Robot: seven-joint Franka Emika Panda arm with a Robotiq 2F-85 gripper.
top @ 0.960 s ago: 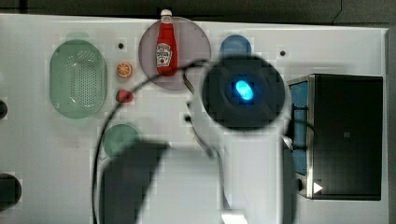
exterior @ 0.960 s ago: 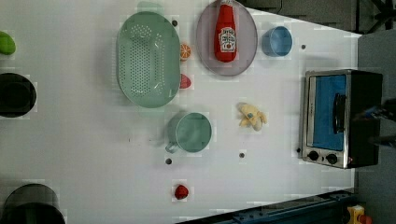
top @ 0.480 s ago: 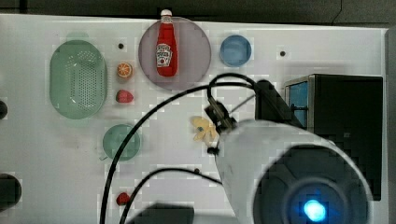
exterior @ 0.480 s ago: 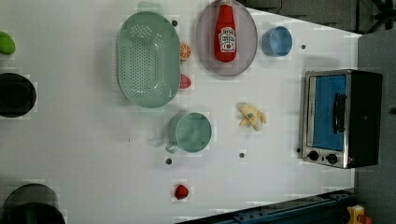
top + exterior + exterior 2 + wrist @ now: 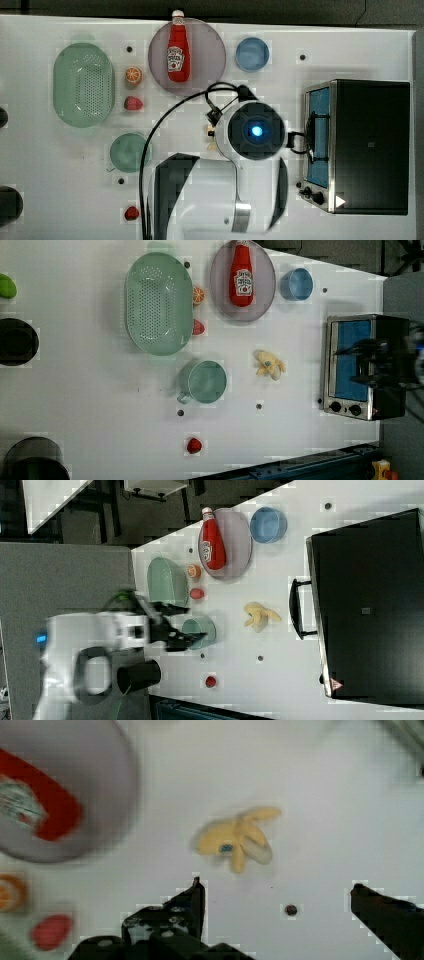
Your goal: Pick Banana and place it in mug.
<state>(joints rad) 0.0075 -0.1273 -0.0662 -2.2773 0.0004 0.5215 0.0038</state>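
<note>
In the top view the arm's round wrist housing sits mid-frame and covers nearly all of the banana (image 5: 211,134), of which just a pale sliver peeks out at the housing's left edge. In the left view the gripper (image 5: 372,362) is a dark smear at the right side of the frame, over the toaster oven (image 5: 361,365), its outline hard to make out. The wrist view shows two dark fingers (image 5: 187,907) cut off at the lower edge of the frame, spread wide apart with bare table between them and nothing held. The banana (image 5: 270,364) is a small cream-yellow peeled toy with splayed peel flaps and a tiny blue spot at its middle; it lies flat at the centre of the left view, near the right of the mug (image 5: 206,381), apart from it, and left of the oven. The mug is pale green, round, with a short handle at its lower left. The surface is a white table (image 5: 90,400) carrying a green colander (image 5: 157,302), a ketchup bottle (image 5: 242,272) lying on a grey plate (image 5: 262,295), and a blue cup (image 5: 296,284). In the right view, dark floor lies beyond the table's edge in the upper left.
</note>
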